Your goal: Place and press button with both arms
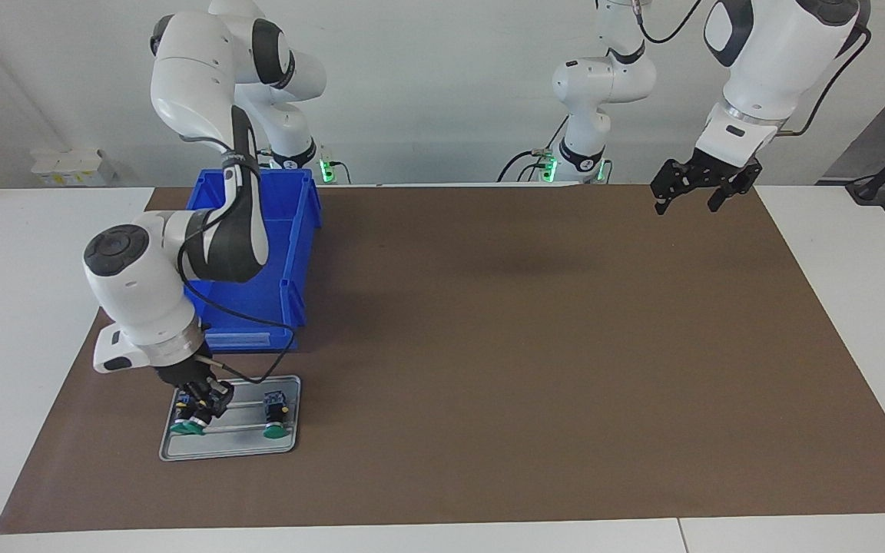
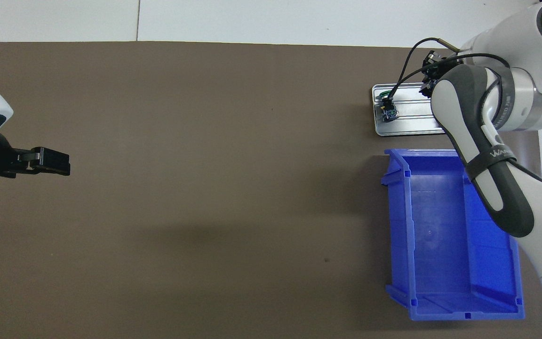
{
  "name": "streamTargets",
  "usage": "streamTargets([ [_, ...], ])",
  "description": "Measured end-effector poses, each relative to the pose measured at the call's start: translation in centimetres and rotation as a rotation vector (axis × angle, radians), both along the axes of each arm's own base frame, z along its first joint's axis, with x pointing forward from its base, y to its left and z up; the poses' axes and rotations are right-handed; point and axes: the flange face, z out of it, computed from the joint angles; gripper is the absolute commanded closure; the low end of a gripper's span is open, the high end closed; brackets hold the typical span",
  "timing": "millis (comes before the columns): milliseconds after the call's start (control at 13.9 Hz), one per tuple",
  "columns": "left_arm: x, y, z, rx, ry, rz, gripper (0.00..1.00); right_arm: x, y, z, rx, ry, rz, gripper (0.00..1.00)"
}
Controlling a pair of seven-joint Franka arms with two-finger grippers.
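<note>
Now your right gripper (image 1: 198, 411) has its jaws clamped on the button (image 1: 187, 425) on the grey tray (image 1: 229, 447) in front of the blue bin (image 1: 289, 230); lift straight up, quickly; the left gripper (image 1: 697, 192) waits, jaws apart.

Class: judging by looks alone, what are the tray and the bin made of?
Tray: probably metal, silvery grey with a dull sheen and ridged floor. Bin: likely moulded plastic, uniform glossy blue with soft highlights and ribbed walls.
</note>
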Motion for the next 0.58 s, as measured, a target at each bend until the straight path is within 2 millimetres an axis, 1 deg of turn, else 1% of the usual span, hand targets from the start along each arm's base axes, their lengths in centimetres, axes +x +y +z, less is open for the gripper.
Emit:
streamTargets([
  [72,0.0,0.0,0.0,0.0,0.0,0.0,0.0,-0.6,1.4,1.4,0.02,0.009,-0.07,1.0],
  [144,0.0,0.0,0.0,0.0,0.0,0.0,0.0,-1.4,3.2,2.6,0.039,0.032,-0.137,1.0],
  [216,0.0,0.0,0.0,0.0,0.0,0.0,0.0,-2.2,5.7,3.3,0.055,0.055,-0.207,1.0],
  [360,0.0,0.0,0.0,0.0,0.0,0.0,0.0,-3.6,12.2,3.6,0.084,0.072,-0.334,1.0],
  [433,0.0,0.0,0.0,0.0,0.0,0.0,0.0,-4.5,16.0,3.5,0.091,0.075,-0.378,1.0],
  [577,0.0,0.0,0.0,0.0,0.0,0.0,0.0,-6.9,23.4,2.9,0.063,0.057,-0.465,1.0],
])
